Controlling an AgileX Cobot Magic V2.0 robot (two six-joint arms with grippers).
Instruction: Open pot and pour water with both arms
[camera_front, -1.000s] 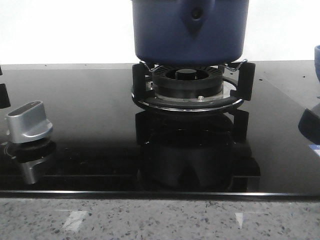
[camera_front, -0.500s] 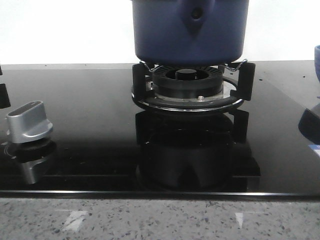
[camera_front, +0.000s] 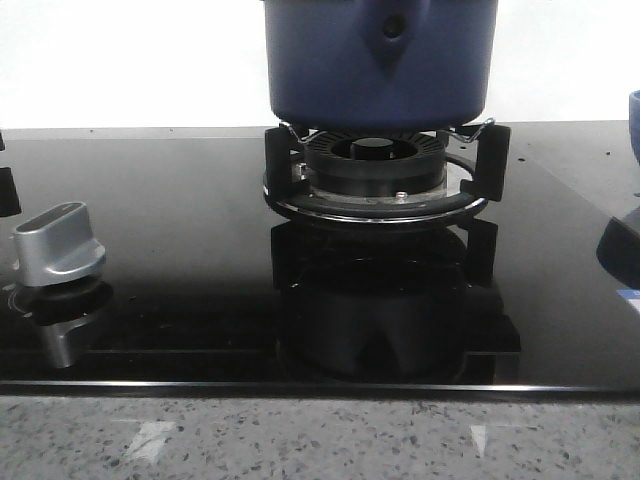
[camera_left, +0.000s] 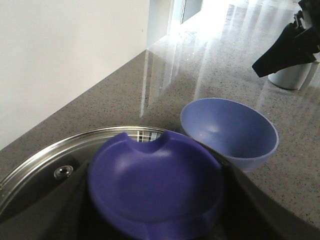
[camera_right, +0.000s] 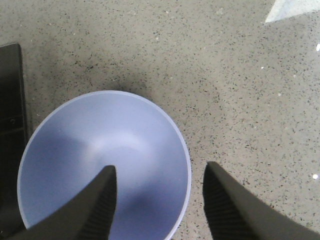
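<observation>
The big dark blue round pot (camera_front: 380, 60) sits on the black stove ring (camera_front: 378, 175). The right end effector (camera_right: 159, 200) hangs wide open, holding nothing, over the light blue bowl (camera_right: 102, 165) on the speckled grey desk (camera_right: 240, 75). I cannot tell about the left end effector.

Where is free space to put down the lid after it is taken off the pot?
The black cooktop glass between the silver knob and the burner stand is bare. The speckled counter beside the light-blue bowl is also free. The burner is occupied by the pot.
</observation>
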